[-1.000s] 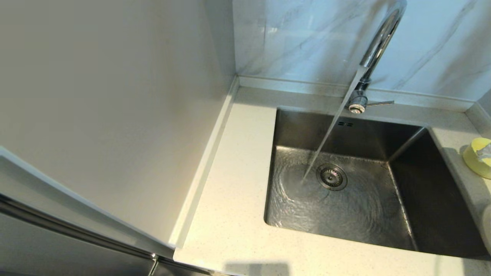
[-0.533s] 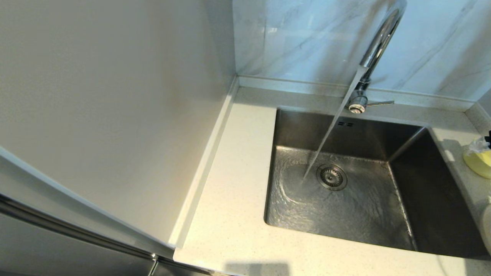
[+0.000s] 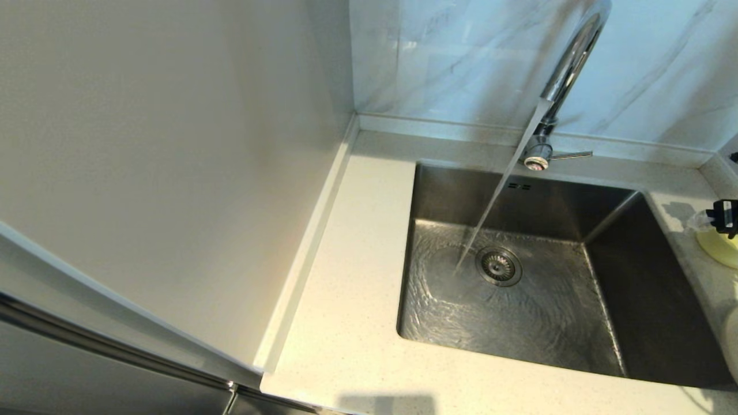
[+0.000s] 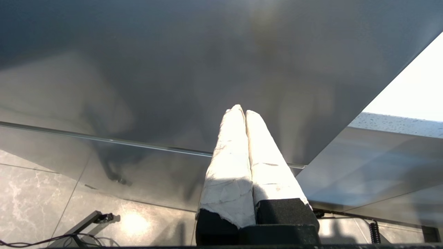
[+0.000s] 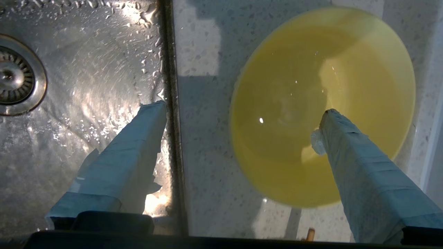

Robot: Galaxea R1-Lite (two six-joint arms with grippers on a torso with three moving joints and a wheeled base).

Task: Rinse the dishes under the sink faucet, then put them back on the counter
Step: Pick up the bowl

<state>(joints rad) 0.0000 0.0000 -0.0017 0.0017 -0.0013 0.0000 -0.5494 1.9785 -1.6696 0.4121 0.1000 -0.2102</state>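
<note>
Water runs from the chrome faucet (image 3: pixel 568 69) into the steel sink (image 3: pixel 651 300), landing beside the drain strainer (image 3: pixel 499 266). The pale yellow bowl (image 5: pixel 322 103) sits upright on the counter (image 5: pixel 204 145) right of the sink. My right gripper (image 5: pixel 242 109) hovers open above it, one finger over the sink edge, the other over the bowl, holding nothing. In the head view only the bowl's edge (image 3: pixel 715 249) and part of the right gripper (image 3: pixel 725 216) show. A chopstick tip (image 5: pixel 310 234) peeks in near the bowl. A sliver of the plate (image 3: pixel 732 346) shows at the right edge. My left gripper (image 4: pixel 242 111) is shut and parked.
A tall pale panel (image 3: pixel 173 144) walls off the counter's left side. The grey-veined marble wall (image 3: pixel 450 57) stands behind the raised back edge. The faucet lever (image 3: pixel 573 154) points right. A broad strip of counter (image 3: pixel 346 276) lies left of the sink.
My right gripper has come down over the bowl and opened wider. More of the gripper's black body now shows at the right edge. Water keeps running.
</note>
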